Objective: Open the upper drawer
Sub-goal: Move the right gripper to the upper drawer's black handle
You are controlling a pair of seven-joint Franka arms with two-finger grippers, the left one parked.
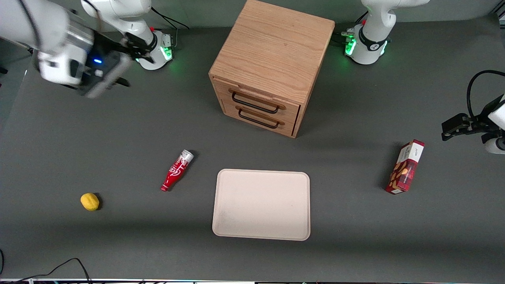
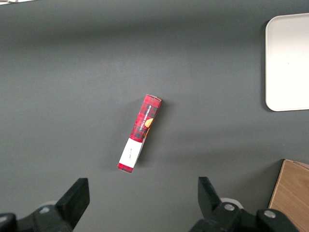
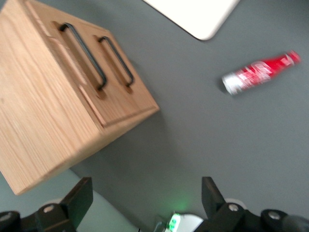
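Front view: the light-oak cabinet (image 1: pixel 272 63) stands mid-desk toward the edge farthest from the camera; its upper drawer (image 1: pixel 258 100), carrying a thin black wire handle (image 1: pixel 254 103), sits shut above the lower twin drawer (image 1: pixel 260 118). The right arm's gripper (image 1: pixel 118 65) hovers near the working arm's corner, well apart from the cabinet. Right wrist view: the black fingers (image 3: pixel 79 200) are spread wide, holding nothing. The alike handles lie close together, so a low approach could likely hook the lower one.
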